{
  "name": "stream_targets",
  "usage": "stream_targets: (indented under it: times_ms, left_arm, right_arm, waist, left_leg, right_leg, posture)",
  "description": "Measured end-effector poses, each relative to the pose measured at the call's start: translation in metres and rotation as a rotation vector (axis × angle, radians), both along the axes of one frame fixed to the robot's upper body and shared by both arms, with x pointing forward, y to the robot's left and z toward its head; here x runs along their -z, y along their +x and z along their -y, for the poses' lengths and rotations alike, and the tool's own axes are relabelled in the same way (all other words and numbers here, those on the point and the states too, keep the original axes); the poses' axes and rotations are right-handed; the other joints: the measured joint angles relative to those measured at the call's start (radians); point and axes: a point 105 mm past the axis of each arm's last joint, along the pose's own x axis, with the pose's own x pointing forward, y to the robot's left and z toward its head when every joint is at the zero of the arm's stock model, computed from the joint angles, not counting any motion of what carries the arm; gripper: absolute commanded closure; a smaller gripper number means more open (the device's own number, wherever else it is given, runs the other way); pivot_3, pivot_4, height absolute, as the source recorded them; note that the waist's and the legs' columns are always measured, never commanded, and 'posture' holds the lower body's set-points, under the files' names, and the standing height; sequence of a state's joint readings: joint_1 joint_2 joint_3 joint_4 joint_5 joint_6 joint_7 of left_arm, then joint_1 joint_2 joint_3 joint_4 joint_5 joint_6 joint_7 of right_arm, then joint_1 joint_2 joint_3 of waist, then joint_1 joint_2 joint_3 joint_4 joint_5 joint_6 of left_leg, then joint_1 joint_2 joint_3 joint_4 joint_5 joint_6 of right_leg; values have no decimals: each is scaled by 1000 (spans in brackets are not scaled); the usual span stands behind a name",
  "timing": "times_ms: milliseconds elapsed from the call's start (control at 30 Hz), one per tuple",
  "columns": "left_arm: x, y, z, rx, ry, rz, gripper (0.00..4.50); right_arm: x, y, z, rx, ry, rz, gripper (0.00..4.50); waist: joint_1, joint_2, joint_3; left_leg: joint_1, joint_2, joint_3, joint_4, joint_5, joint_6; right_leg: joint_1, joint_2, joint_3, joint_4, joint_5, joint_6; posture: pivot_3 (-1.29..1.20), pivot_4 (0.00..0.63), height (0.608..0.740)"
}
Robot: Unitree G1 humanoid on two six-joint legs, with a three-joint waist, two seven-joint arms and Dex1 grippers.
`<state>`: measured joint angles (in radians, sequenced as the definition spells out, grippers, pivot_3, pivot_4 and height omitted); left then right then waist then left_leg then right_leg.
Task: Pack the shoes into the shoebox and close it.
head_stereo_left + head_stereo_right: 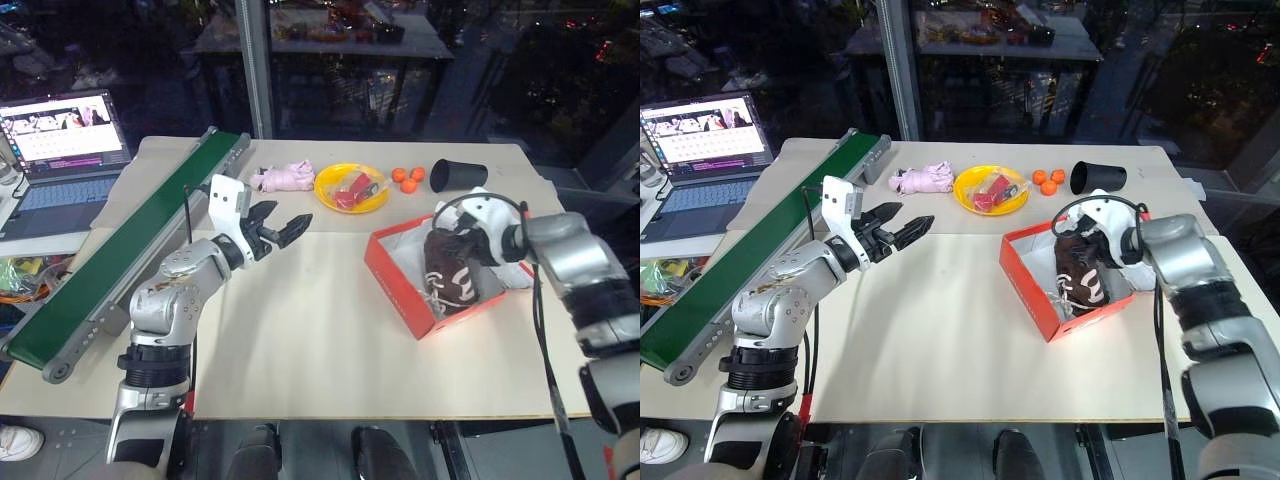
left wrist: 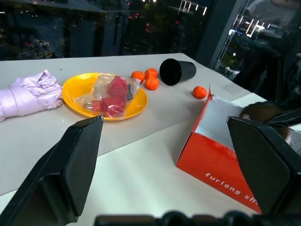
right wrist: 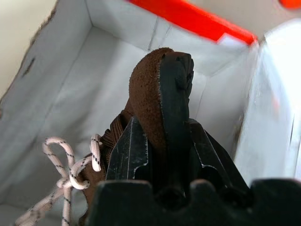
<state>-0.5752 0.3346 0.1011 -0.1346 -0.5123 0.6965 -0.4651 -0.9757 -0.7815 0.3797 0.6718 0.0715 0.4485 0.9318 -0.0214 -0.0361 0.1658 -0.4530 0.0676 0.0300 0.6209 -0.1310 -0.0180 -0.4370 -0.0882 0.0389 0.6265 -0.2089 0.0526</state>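
Note:
The red-orange shoebox point(image 1: 396, 271) stands open on the right half of the table, white inside point(image 3: 70, 89). A dark brown shoe point(image 1: 449, 277) with cream laces point(image 3: 70, 176) sits tilted inside it. My right gripper point(image 1: 447, 238) reaches down into the box and is shut on the shoe's fuzzy edge point(image 3: 150, 89). The right arm hides most of the lid. My left gripper point(image 1: 285, 219) hovers level above the table's middle, left of the box, open and empty, its fingers point(image 2: 61, 174) spread wide.
Along the table's far edge lie a pink plush toy point(image 1: 285, 178), a yellow plate point(image 1: 325, 190) with bagged red pieces, four small oranges point(image 1: 405, 178) and a tipped black cup point(image 1: 458, 175). A green conveyor point(image 1: 130, 250) runs down the left side, with a laptop point(image 1: 60, 150) beyond it.

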Motion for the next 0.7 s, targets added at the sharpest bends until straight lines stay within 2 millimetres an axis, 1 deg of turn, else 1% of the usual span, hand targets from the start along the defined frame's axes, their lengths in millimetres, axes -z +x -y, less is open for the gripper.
stream_targets:
  times_ms: [67, 100, 167, 267, 300, 367, 433, 533, 567, 633, 700]
  left_arm:
    - [0, -2, -1, -13, -1, 3, 0]
    - [0, -2, -1, -14, -1, 4, 0]
    - [0, -4, -2, -22, -2, 8, 0]
    - [0, -6, -4, -34, -1, 10, 0]
    - [0, -7, -5, -40, 1, 8, 0]
    - [2, -9, -9, -53, 11, 2, 0]
    - [4, -10, -12, -63, 13, -5, 0]
    - [4, -10, -15, -74, 13, -9, 0]
    - [4, -10, -15, -74, 14, -9, 0]
    - [4, -10, -15, -75, 14, -8, 0]
    - [4, -9, -18, -91, 23, -6, 0]
  right_arm:
    - [3, 10, -4, -4, -18, -2, 3103]
    - [3, 11, -4, -1, -19, -3, 2880]
    - [14, 16, -8, -1, -26, -13, 2181]
    - [29, 18, -8, 8, -46, -38, 1098]
    - [31, 19, -8, 14, -50, -34, 754]
    - [27, 24, -9, 22, -59, -7, 93]
    - [17, 28, -9, 29, -53, 38, 40]
    - [-3, 35, -13, 25, -51, 119, 40]
    - [-14, 38, -17, 13, -49, 158, 40]
    - [-27, 40, -24, -13, -39, 200, 40]
    - [-51, 38, -43, -71, 43, 234, 40]
  waist:
    - [0, 0, 0]
    - [-1, 0, 0]
    - [1, 0, 0]
    - [6, 0, 0]
    - [5, 0, 0]
    - [4, 1, 1]
    - [3, 1, 1]
    - [2, 1, 1]
    - [1, 1, 1]
    - [0, 1, 1]
    - [-1, 3, 2]
  left_leg:
    - [0, 0, 0, 1, 0, 0]
    - [0, 0, 0, 1, 0, 0]
    - [1, 0, 0, 1, 0, 0]
    - [0, 0, 0, 1, 0, 0]
    - [0, 0, 0, 1, 0, 0]
    - [0, 0, 0, 1, 0, 0]
    - [0, 0, 0, 1, 0, 0]
    - [0, 0, 0, 1, 0, 0]
    - [0, 0, 0, 1, 0, 0]
    - [0, 0, 0, 1, 0, 0]
    - [0, 0, 0, 1, 0, 0]
  right_leg:
    - [1, 0, 0, 0, 0, 0]
    - [1, 0, 0, 0, 0, 0]
    - [2, 0, 0, 0, 0, 0]
    - [1, 0, 0, 0, 0, 0]
    - [1, 0, 0, 0, 0, 0]
    - [1, 0, 0, 0, 1, 0]
    - [1, 0, 0, 1, 1, 0]
    - [1, 0, 0, 1, 1, 0]
    - [1, 0, 0, 1, 1, 0]
    - [1, 0, 0, 1, 1, 0]
    - [0, 0, 0, 2, 1, 0]
  posture:
    - [0, 150, 740]
    - [0, 150, 740]
    - [0, 150, 740]
    - [0, 150, 740]
    - [0, 150, 740]
    - [0, 150, 740]
    - [0, 150, 740]
    - [0, 150, 740]
    - [0, 150, 740]
    - [0, 150, 740]
    - [0, 150, 740]
